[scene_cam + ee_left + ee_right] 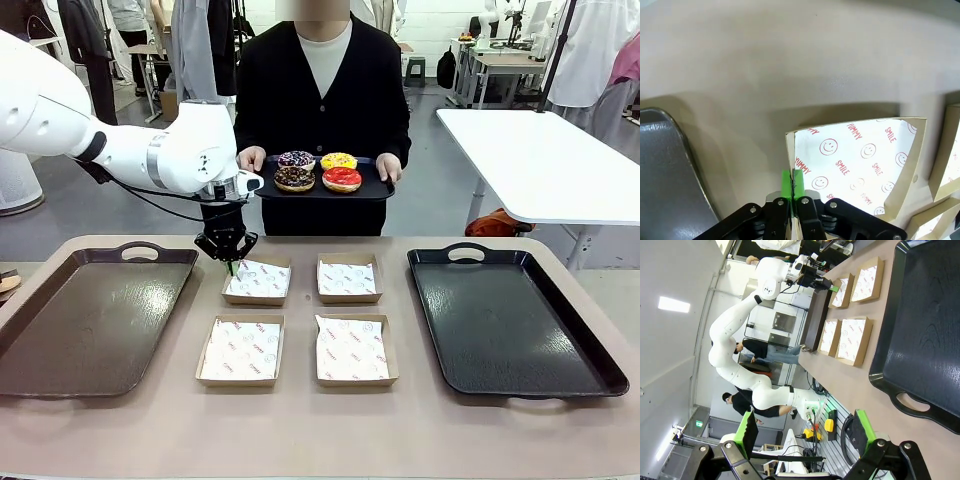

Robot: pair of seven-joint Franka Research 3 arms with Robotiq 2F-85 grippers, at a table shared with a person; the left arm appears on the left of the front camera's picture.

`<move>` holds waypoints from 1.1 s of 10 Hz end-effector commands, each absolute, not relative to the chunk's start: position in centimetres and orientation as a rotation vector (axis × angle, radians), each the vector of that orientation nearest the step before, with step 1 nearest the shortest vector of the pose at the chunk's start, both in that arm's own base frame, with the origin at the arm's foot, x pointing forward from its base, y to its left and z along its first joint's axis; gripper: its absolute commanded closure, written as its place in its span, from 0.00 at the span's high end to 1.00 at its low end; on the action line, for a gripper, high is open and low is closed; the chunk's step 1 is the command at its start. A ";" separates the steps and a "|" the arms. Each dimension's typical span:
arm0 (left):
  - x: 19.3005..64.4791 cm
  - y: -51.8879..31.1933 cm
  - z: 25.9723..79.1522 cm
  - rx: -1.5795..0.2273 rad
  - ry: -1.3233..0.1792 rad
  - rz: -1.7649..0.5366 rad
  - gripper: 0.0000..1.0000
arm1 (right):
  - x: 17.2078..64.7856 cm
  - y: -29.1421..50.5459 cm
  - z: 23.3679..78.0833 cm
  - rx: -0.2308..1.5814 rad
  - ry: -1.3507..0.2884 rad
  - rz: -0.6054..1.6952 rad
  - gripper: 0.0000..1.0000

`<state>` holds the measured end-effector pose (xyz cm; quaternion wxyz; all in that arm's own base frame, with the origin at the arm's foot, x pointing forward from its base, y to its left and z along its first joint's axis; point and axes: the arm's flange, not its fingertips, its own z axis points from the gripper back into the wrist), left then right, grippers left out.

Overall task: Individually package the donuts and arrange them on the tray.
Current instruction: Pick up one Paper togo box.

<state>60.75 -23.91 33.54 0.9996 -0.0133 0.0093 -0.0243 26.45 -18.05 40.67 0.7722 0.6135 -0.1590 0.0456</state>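
The left gripper (792, 181) is pinched tight on the left wall of the back-left paper-lined box (860, 160), green pads meeting over the cardboard. The right gripper (805, 432) stands spread wide, holding nothing, near the large black tray (930, 315). The four donuts (294, 178) lie on a small tray (376, 188) held by the person's hands beyond the table's far edge.

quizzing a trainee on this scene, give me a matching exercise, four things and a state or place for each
1 left hand
2 right hand
3 donuts
4 left tray

a brown, on the table
b open
c on the tray the person holds
d shut on a box wall

Pairs: 1-d, 2-b, 3-c, 4-a
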 end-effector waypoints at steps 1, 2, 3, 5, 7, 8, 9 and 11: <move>60.3 -23.8 36.6 0.006 0.055 -0.016 0.00 | 26.5 -18.1 40.7 1.340 -0.354 0.096 1.00; 59.6 -23.3 39.3 -0.003 0.052 -0.021 0.00 | 26.5 -18.1 40.7 1.340 -0.354 0.096 1.00; 59.2 -22.7 41.6 -0.022 0.038 -0.034 0.00 | 26.5 -18.1 40.7 1.340 -0.354 0.096 1.00; 58.3 -21.4 45.6 -0.061 0.030 -0.039 0.00 | 26.5 -18.1 40.7 1.340 -0.354 0.096 1.00; 57.7 -20.9 48.9 -0.094 0.002 -0.044 0.00 | 26.5 -18.1 40.7 1.340 -0.354 0.096 1.00; 57.4 -20.8 50.1 -0.102 -0.004 -0.047 0.00 | 26.5 -18.1 40.7 1.340 -0.354 0.096 1.00; 57.2 -20.7 50.6 -0.109 -0.002 -0.044 0.00 | 26.5 -18.1 40.7 1.340 -0.354 0.096 1.00; 57.3 -21.0 50.5 -0.087 -0.020 -0.029 0.00 | 26.5 -18.1 40.7 1.340 -0.354 0.096 1.00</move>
